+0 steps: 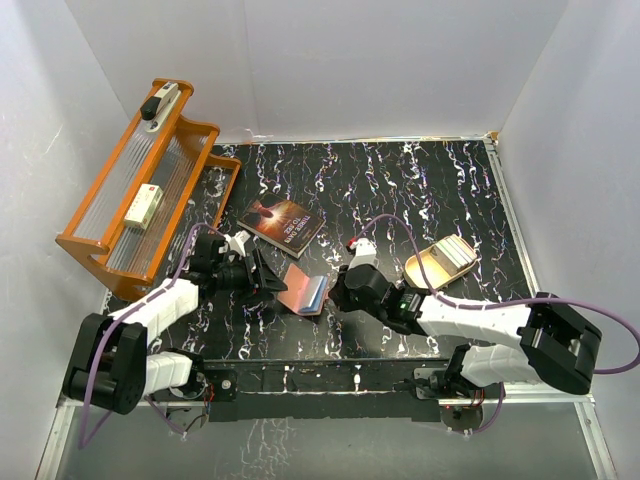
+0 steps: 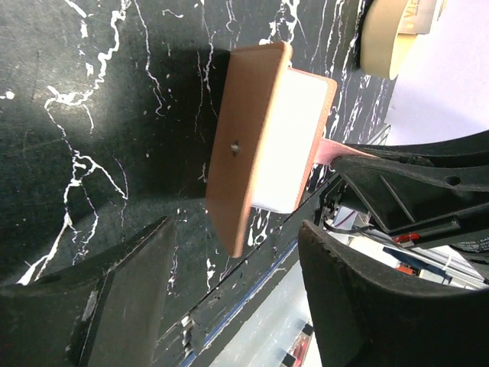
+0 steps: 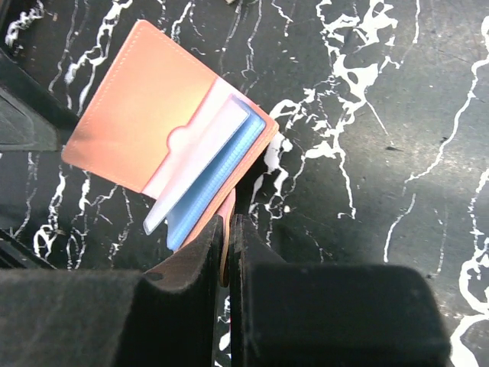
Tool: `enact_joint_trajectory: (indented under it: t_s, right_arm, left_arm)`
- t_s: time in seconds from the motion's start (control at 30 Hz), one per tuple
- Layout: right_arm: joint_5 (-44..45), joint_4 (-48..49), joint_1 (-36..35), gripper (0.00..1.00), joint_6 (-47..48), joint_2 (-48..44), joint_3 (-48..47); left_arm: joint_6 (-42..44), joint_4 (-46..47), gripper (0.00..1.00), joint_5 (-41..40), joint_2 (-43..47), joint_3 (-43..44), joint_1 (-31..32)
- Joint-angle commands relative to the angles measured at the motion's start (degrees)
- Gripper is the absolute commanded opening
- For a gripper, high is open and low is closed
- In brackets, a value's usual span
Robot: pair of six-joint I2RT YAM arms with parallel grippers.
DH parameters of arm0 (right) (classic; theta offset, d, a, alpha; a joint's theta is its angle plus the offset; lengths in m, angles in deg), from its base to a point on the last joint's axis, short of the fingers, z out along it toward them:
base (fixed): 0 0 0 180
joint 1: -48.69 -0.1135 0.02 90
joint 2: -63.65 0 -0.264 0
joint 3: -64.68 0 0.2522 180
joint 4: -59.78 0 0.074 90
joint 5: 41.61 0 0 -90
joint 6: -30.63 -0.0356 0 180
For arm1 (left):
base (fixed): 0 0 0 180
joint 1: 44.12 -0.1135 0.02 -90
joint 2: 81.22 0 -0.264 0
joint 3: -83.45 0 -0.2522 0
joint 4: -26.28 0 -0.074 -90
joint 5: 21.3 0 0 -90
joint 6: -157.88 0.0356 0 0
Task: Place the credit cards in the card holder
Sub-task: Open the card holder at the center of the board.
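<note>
Lighting was bright and even, card holder point(image 2: 260, 145) inner face was washed out, wrist-view foregrounds were blurred.

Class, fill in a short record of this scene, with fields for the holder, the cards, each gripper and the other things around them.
holder: open, between the two grippers
cards: in the tin, not yet in the holder
left gripper: open, facing the holder
right gripper: shut on the holder, at its tab
others: book, tin, rack
</note>
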Motion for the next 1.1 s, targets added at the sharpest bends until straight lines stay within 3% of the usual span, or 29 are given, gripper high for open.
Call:
enact_joint_trajectory:
  t_s: [0.0, 0.4, 0.77, 1.07]
  right_arm:
    - [0.1, 0.9, 0.9, 0.0, 3.1, -1.1, -2.9]
    - [-11.5, 8.9, 3.0, 0.0, 2.4, 5.7, -7.9]
    - [-4.7, -1.6, 5.2, 0.0, 3.2, 2.9, -3.7]
    - [-4.5, -2.7, 6.5, 0.0, 3.0, -2.1, 0.9]
  left_arm:
    - [1.4, -1.3, 0.63, 0.0, -2.2, 2.2, -0.2]
    - [0.6, 1.7, 0.63, 0.7, -5.4, 2.5, -0.2]
    - [1.5, 0.1, 0.62, -0.6, -5.9, 2.9, -0.1]
    - [0.5, 1.9, 0.63, -0.8, -8.7, 4.0, -0.1]
